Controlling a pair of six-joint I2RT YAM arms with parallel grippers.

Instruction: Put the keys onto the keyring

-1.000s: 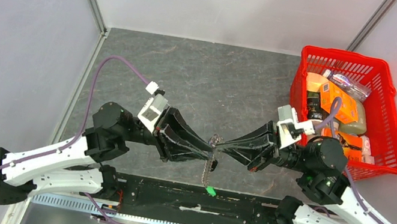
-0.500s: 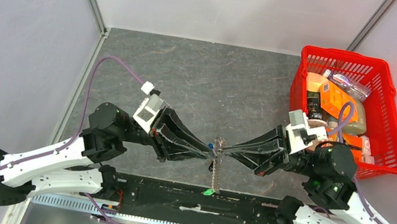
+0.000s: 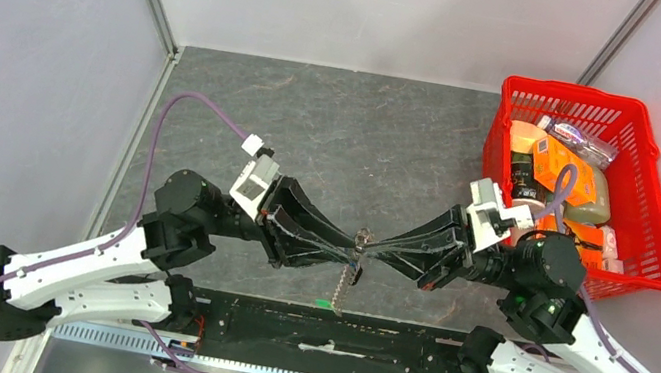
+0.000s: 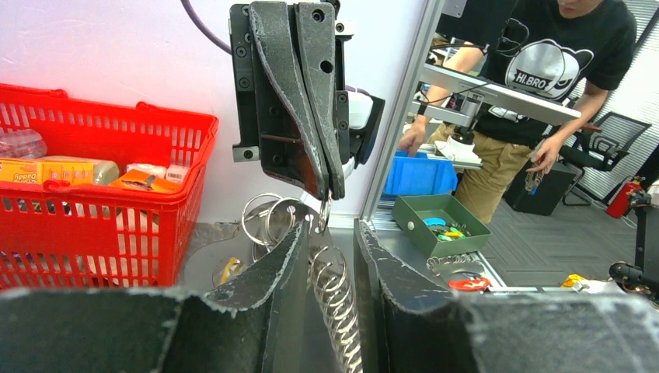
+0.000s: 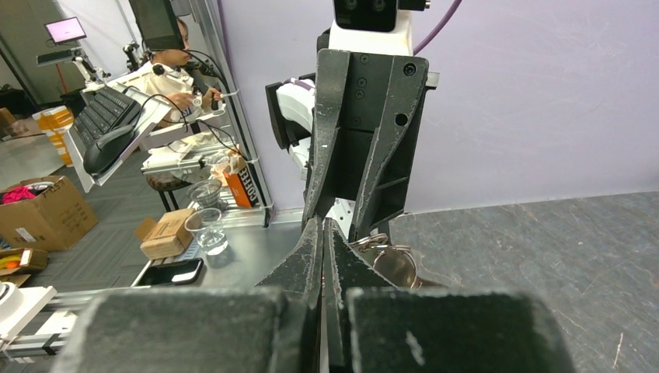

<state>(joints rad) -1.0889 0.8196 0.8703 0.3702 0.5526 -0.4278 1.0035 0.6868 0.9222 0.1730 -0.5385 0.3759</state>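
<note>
The keyring (image 3: 361, 239) hangs in the air between both gripper tips. Its twisted chain (image 3: 347, 276) drops to the green tag (image 3: 323, 303). My right gripper (image 3: 369, 245) is shut on a small ring of it (image 4: 325, 211). My left gripper (image 3: 349, 247) faces it tip to tip with a narrow gap between its fingers (image 4: 291, 256). The chain (image 4: 338, 295) shows through that gap. Larger silver rings (image 4: 264, 217) hang beside the left finger and also show in the right wrist view (image 5: 388, 256). A yellow bit (image 4: 225, 270) shows below them. No key is plainly in view.
A red basket (image 3: 494, 143) of packaged goods stands at the right, close behind the right arm. A black rail (image 3: 322, 332) runs along the near edge under the tag. Grey walls close in the left, back and right sides.
Both grippers stayed tip to tip, drawing slightly apart sideways and then moving back. The chain swung, and the green tag has shifted left.
</note>
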